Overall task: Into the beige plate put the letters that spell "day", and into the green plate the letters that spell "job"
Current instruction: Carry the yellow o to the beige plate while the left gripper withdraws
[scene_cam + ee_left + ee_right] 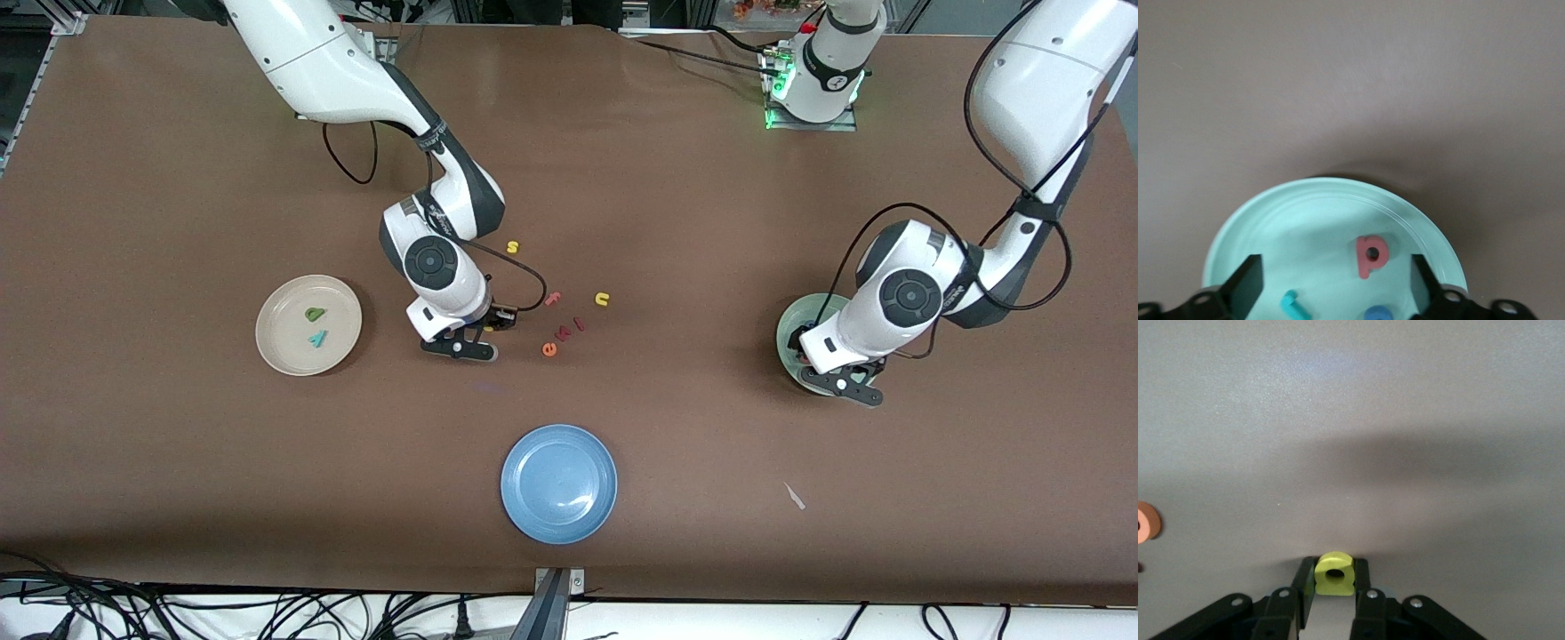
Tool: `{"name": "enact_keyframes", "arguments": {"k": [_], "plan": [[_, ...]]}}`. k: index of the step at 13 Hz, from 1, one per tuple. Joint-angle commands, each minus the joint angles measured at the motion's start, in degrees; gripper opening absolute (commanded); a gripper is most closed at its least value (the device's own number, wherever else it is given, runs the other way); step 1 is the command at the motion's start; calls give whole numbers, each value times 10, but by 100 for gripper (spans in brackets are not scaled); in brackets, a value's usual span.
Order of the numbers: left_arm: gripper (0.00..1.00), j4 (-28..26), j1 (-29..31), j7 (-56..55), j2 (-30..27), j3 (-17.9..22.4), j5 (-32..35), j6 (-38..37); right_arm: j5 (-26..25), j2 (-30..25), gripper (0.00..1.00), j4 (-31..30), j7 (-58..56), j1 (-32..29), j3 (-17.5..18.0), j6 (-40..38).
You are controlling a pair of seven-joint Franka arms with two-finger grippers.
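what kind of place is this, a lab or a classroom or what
Most likely a robotics lab: two arms bolted at a brown-covered table, loose cables along its edge, and staged props, namely toy letters and plain plates like the blue plate.

The d (314, 313) and y (317, 338) lie in the beige plate (276, 351) toward the right arm's end of the surface (178, 462). The b (1371, 255), j (1294, 306) and o (1377, 314) lie in the green plate (1311, 207) toward the left arm's end. The loose letters (563, 324) lie between both plates, farther from the front camera than the third plate (558, 483).

My right gripper (1333, 587) sits low mid-table, fingers pinching the yellow a (1335, 573). My left gripper (1336, 283) hangs wide open above the green plate (1271, 213).
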Motion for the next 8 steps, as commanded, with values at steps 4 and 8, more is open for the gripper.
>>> {"name": "enact_keyframes", "arguments": {"k": [4,8], "plan": [[100,-3,5,-4,-92,-13,-56,-60,-3,4,17,23,-3,3,-3,-14],[100,46,2,-4,-122,-19,-121,-141,-4,3,13,73,-4,-1,-6,-103]]}}
